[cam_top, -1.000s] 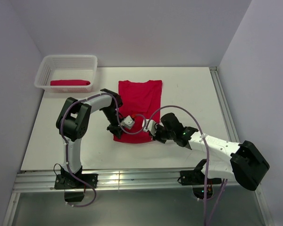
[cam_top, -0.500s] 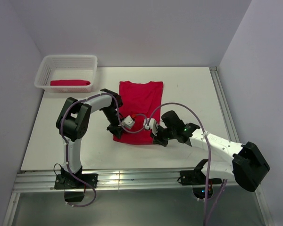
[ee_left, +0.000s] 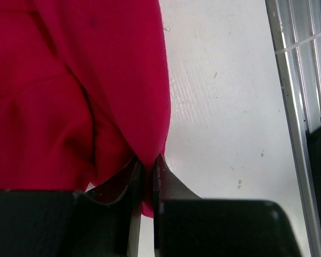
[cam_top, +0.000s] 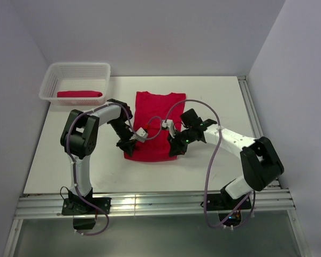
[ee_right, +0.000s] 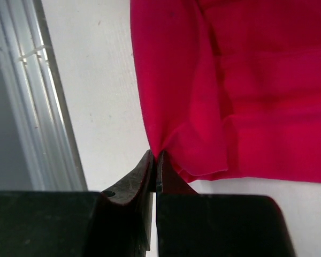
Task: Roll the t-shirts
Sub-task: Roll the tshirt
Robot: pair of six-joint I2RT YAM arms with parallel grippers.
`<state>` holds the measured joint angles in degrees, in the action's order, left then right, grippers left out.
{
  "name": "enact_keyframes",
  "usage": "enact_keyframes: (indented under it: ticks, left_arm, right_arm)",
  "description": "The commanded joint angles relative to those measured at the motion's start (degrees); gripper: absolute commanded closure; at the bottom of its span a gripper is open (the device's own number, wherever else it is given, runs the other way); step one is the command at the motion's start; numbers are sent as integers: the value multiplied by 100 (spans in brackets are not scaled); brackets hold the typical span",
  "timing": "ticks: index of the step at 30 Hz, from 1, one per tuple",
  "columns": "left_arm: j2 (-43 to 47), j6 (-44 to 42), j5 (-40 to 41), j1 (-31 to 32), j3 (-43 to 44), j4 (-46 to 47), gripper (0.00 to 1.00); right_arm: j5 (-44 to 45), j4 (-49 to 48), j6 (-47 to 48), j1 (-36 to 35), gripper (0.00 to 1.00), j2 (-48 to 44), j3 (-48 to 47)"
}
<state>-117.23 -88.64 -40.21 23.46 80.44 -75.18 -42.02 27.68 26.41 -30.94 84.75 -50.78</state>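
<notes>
My left gripper (ee_left: 148, 160) was clamped on the near left corner of the spread t-shirt (cam_top: 156, 115). The red cloth was pinched between its nearly closed fingers and bunched in soft folds just above them. My right gripper (ee_right: 155, 156) was nipped tight on the near right corner of the same shirt, jaws together with only a thin edge of cloth between them. The shirt lay in the middle of the white table (cam_top: 219, 101), its collar end toward the far wall. The near hem looked slightly raised between my two grips, though from above I could not be sure. The second t-shirt (cam_top: 79, 94) lay as a long narrow bundle inside the white lattice basket (cam_top: 77, 64) at the table's far left corner, well apart from both arms.
</notes>
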Motion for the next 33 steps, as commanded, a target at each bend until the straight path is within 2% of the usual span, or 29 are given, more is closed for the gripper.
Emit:
enact_keyframes:
  ticks: [1, 6, 11, 15, 18, 21, 28, 33]
  left_arm:
    - [148, -224, 92, 9, 68, -340, 95]
    - [95, -267, 109, -44, 59, -340, 95]
    - [78, -320, 171, -88, 59, -340, 96]
    - [34, -329, 188, -105, 94, -349, 96]
    - [60, -320, 241, -105, 103, -349, 96]
    - [121, -320, 329, -105, 15, -357, 96]
    - [358, -356, 584, -114, -336, -357, 97]
    - [631, -382, 839, -131, -573, -357, 98]
  right_arm:
    - [-236, 860, -320, 88, 100, 524, -501]
    - [-306, 748, -1461, 44, 100, 833, -564]
    - [-87, -490, -2393, -97, 100, 148, 182]
    - [-149, -1088, -3131, -158, 100, 147, 595]
    - [-245, -1905, -3684, -193, 100, -63, 1139]
    - [-272, -2573, -4072, -228, 100, -248, 1701]
    - [71, -3689, -4776, -676, 100, -643, 2318]
    - [308, -3831, -5110, -1054, 100, -749, 2389]
